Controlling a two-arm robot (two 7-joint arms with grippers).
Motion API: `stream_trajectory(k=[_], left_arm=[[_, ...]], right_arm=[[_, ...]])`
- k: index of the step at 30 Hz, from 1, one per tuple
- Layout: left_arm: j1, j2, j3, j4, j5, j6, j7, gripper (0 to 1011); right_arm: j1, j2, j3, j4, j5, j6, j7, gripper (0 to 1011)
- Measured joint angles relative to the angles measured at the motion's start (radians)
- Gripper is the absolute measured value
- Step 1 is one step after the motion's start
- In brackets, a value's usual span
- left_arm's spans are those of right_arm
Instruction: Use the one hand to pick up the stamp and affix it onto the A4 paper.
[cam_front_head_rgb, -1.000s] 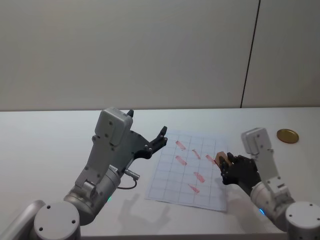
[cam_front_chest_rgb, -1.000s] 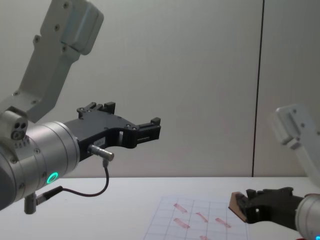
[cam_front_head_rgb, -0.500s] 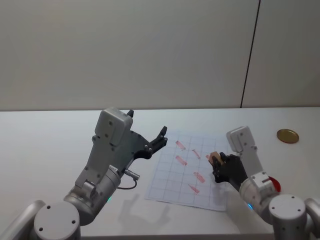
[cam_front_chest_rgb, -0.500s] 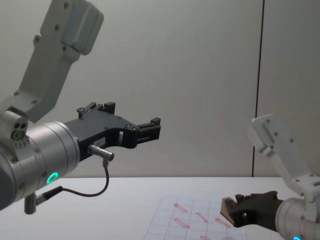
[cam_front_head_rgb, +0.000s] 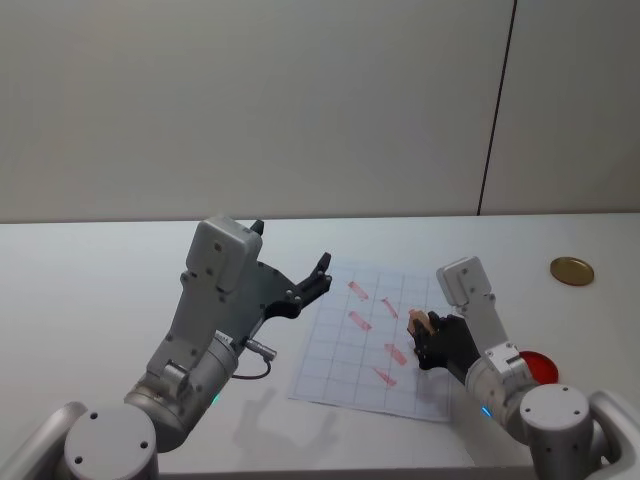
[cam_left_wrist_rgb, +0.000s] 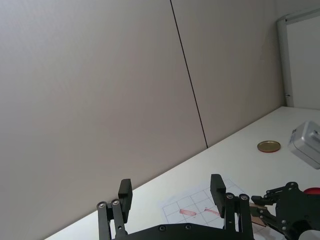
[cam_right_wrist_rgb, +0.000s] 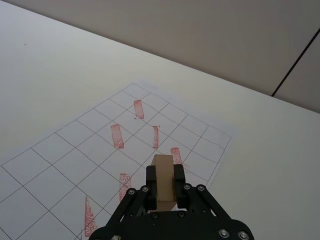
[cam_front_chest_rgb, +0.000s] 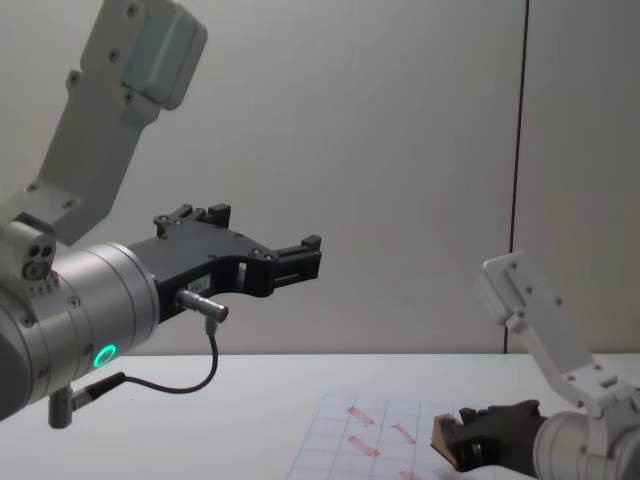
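Leftward over the paper (cam_front_head_rgb: 340, 372) we've slid our right claw (cam_front_head_rgb: 421, 331), pinching the stamp (cam_front_head_rgb: 416, 321), likely light and rigid, by its sides; left claw (cam_front_head_rgb: 292, 248) idles raised, open.

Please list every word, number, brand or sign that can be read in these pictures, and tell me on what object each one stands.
No text can be read anywhere.
Red marks on the A4 paper: stamped strips, too blurred to read.
Stamp, in the right gripper's shut jaws over the paper: bare wood, no writing visible.
Golden disc: no legible marking.
Left gripper, jaws open, raised left of the paper: no legible label.
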Motion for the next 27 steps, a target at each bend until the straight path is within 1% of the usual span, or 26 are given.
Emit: stream_trajectory(k=[4,13,27], left_arm=[[0.000,0.000,0.000,0.000,0.000,0.000,0.000,993],[0.000,0.000,0.000,0.000,0.000,0.000,0.000,993],[0.000,0.000,0.000,0.000,0.000,0.000,0.000,993]], right_arm=[[0.017,-0.006,0.002,0.043,0.000,-0.014,0.007,195],[0.045,-0.014,0.006,0.115,0.001,-0.038,0.016,196],[0.080,-0.025,0.004,0.194,-0.020,-0.065,0.012,196]])
